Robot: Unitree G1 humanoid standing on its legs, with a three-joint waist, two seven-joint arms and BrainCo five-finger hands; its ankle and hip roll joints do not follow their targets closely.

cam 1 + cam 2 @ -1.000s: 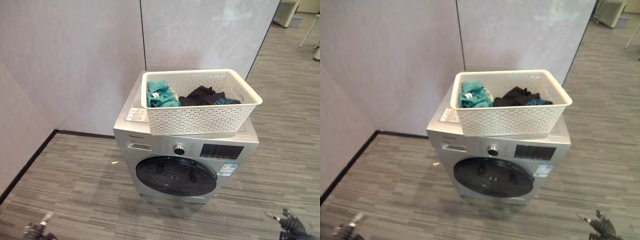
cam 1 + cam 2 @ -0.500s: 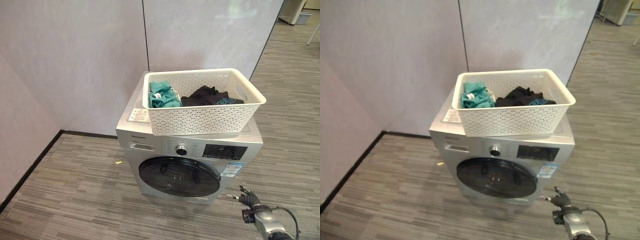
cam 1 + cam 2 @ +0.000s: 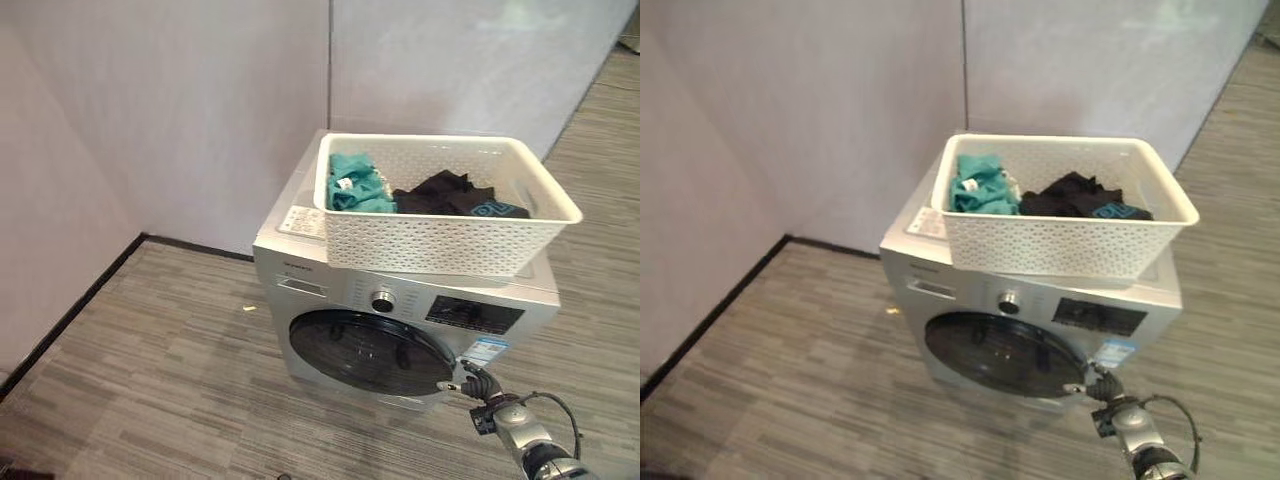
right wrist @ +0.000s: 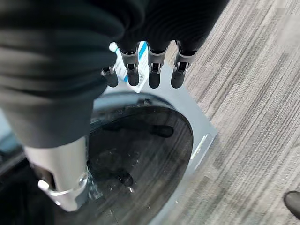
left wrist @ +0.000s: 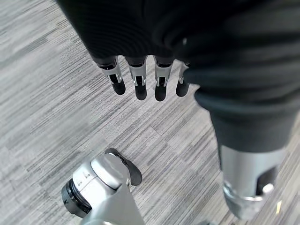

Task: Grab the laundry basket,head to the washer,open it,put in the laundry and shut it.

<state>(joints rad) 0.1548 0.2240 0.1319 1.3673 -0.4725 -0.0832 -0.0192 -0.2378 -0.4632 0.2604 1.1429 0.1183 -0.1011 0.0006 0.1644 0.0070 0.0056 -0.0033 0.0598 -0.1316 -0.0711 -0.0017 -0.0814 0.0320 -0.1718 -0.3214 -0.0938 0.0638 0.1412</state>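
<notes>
A white lattice laundry basket [image 3: 450, 250] stands on top of the silver washer [image 3: 312, 283]. Inside it lie teal clothes [image 3: 355, 187] on the left and black clothes [image 3: 455, 197] on the right. The washer's round dark door [image 3: 365, 350] is closed. My right hand [image 3: 479, 386] is at the door's right edge, low down. In the right wrist view its fingers [image 4: 153, 70] hang relaxed over the door [image 4: 140, 140] rim, holding nothing. Over the floor, my left hand [image 5: 140, 79] has straight fingers and holds nothing.
The washer sits in a corner between pale walls, with a black skirting line [image 3: 70, 310] on the left. A knob [image 3: 381, 302] and a dark display [image 3: 478, 316] are on its front. A small yellow scrap [image 3: 247, 309] lies on the grey striped floor.
The camera has moved, so the washer now sits further right and closer. My right hand has moved across to the door's right edge.
</notes>
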